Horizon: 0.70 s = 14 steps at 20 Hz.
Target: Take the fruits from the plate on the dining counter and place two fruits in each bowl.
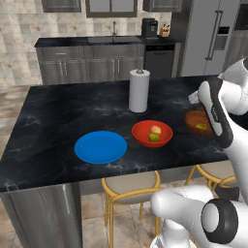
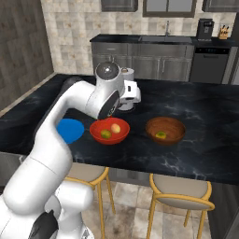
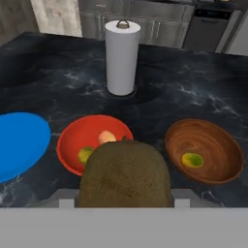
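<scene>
On the black marble table, the blue plate is lying bare near the front edge, with the red bowl just beside it and the brown bowl further along the same side. The red bowl is holding the peach-orange fruit and the yellow-green fruit, touching or nearly so. The olive-yellow fruit is resting alone in the brown bowl. A white paper-towel roll is standing upright behind the bowls, apart from them, and open dark surface is stretching around it toward the far edge. Yellow-framed stools are tucked under the front edge.

In the hand view, the dark brown fruit is sitting clamped in the hand, looming large above the gap between the two bowls; the fingertips themselves show on either side of it. In the left base view the forearm is covering part of the brown bowl, and in the right base view the arm is crossing in front of the plate, cutting off most of its disc. The hand's height over the table is hard to judge.
</scene>
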{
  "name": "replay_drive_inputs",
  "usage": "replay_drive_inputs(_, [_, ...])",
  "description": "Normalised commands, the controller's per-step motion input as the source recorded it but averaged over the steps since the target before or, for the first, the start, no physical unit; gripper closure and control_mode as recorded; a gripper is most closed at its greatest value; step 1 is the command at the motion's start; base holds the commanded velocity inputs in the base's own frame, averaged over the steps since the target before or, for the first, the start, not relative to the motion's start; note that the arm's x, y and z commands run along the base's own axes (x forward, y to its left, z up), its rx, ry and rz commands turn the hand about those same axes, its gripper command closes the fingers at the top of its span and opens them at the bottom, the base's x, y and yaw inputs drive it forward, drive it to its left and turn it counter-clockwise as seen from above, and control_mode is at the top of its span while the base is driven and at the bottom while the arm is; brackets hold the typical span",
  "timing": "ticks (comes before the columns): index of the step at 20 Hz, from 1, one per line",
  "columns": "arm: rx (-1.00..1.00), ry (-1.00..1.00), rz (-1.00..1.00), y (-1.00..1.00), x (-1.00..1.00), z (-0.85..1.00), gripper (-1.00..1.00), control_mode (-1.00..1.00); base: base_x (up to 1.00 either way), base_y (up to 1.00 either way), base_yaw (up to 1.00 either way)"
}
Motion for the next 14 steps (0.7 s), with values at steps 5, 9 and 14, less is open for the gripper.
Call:
replay_drive_inputs(5, [0.00, 0.04, -0.08, -0.61, 0.01, -0.57, 1.00, -1.00, 0.00, 0.00, 0.00])
replay_drive_inputs(9, [-0.01, 0.01, -0.07, -0.61, 0.21, -0.86, 1.00, -1.00, 0.00, 0.00, 0.00])
replay_drive_inputs(14, [-0.07, 0.02, -0.07, -0.39, 0.81, -0.60, 1.00, -1.00, 0.00, 0.00, 0.00])
